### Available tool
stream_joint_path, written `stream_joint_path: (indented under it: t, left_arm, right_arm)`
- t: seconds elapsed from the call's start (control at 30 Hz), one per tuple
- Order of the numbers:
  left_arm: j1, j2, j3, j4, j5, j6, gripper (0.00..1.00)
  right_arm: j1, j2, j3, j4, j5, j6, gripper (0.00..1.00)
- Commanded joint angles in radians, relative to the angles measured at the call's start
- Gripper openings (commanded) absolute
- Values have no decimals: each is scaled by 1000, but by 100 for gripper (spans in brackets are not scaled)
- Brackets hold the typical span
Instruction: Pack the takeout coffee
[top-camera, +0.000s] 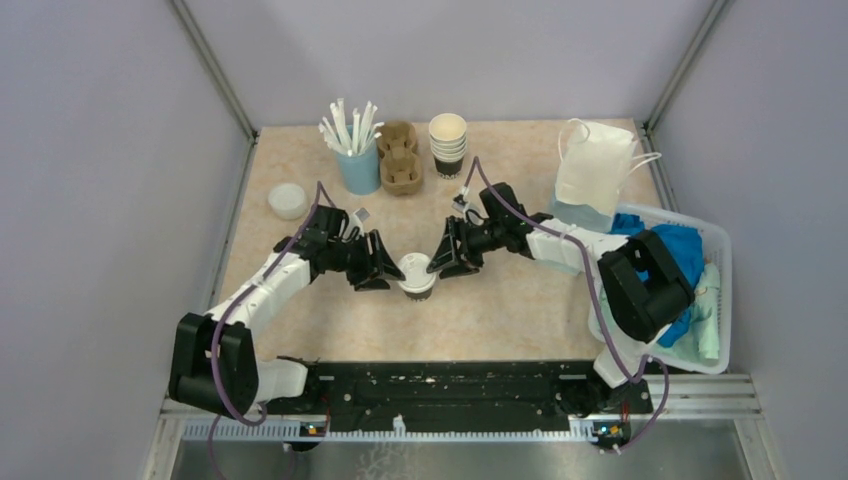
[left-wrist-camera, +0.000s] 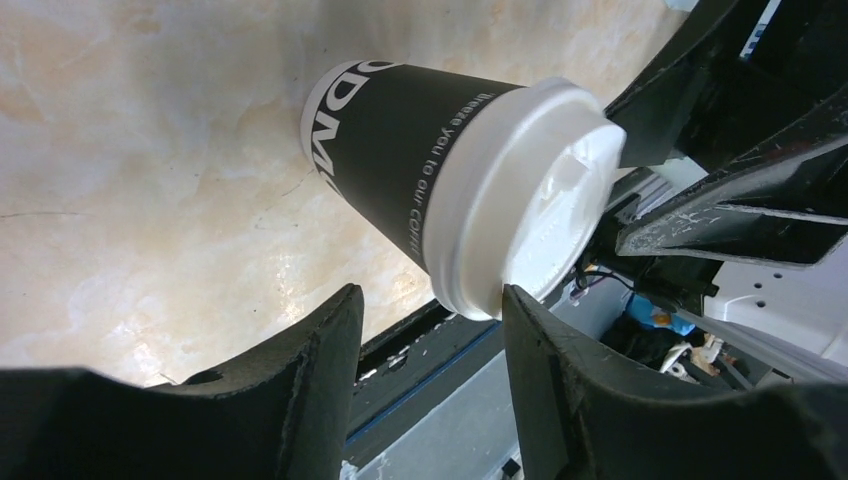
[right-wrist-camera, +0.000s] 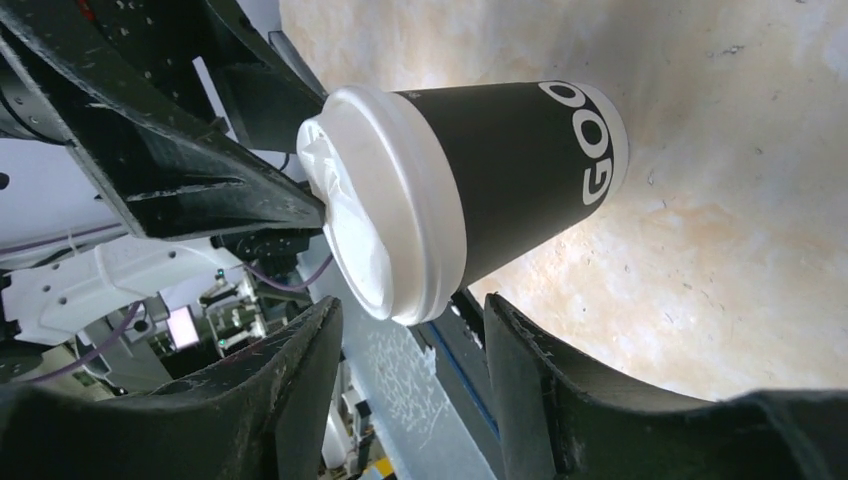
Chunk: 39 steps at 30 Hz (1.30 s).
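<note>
left tool (left-wrist-camera: 430, 300) and right tool (right-wrist-camera: 410, 303) both stand apart, holding nothing. just beyond and between their tips, the capped coffee cup (left-wrist-camera: 400, 160) stands on the surface (left-wrist-camera: 150, 200). it looks light, thin-walled and crushable. the lid (left-wrist-camera: 540, 200) could pop, so grip the mid-wall gently.

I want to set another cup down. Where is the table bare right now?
Bare: the near strip between the capped cup and the base rail, and the gap between the cup stack and the white bag. Crowded: the back row by the straw cup and carrier.

The capped dark cup (right-wrist-camera: 510, 170) reads "GOO" from the right wrist, "ODM" from the left.
</note>
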<state>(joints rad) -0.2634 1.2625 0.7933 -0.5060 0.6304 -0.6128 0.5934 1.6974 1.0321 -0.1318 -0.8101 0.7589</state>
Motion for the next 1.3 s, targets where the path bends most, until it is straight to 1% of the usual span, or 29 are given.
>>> stream_joint_path:
  t: [0.0, 0.07, 0.2, 0.27, 0.4, 0.47, 0.57, 0.7, 0.83, 0.97, 1.13, 1.27]
  left_arm:
    - [-8, 31, -54, 40, -31, 10, 58]
    - [-8, 33, -71, 38, -48, 21, 56]
    - [-8, 32, -65, 17, -61, 33, 55]
    - [-8, 15, -37, -1, -55, 35, 57]
    - [-8, -16, 33, -24, -27, 25, 64]
    - [-8, -20, 64, -28, -17, 16, 68]
    - [-8, -21, 57, -2, 1, 3, 68]
    - [-9, 5, -1, 16, -8, 8, 62]
    - [-8, 37, -70, 38, -36, 37, 58]
    - [-8, 78, -63, 29, -61, 68, 57]
    - [-8, 68, 30, -38, -67, 93, 58]
    - [-8, 40, 85, -51, -29, 76, 65]
  right_arm:
    - [25, 44, -39, 74, 22, -8, 53]
    - [23, 55, -55, 78, 36, -10, 48]
    - [23, 43, -31, 34, 47, -32, 47]
    - [23, 24, -13, 14, 42, -33, 47]
    - [19, -14, 8, -16, 33, -39, 50]
    - [17, -16, 6, -8, 24, -34, 53]
    - [16, -4, -7, 20, 11, -23, 57]
    - [16, 25, -22, 37, 12, -26, 57]
    - [16, 56, -40, 64, 30, -35, 47]
    - [16, 91, -20, 44, 39, -50, 46]
    - [12, 35, 17, -3, 30, -52, 49]
    - [-8, -10, 17, -6, 13, -32, 56]
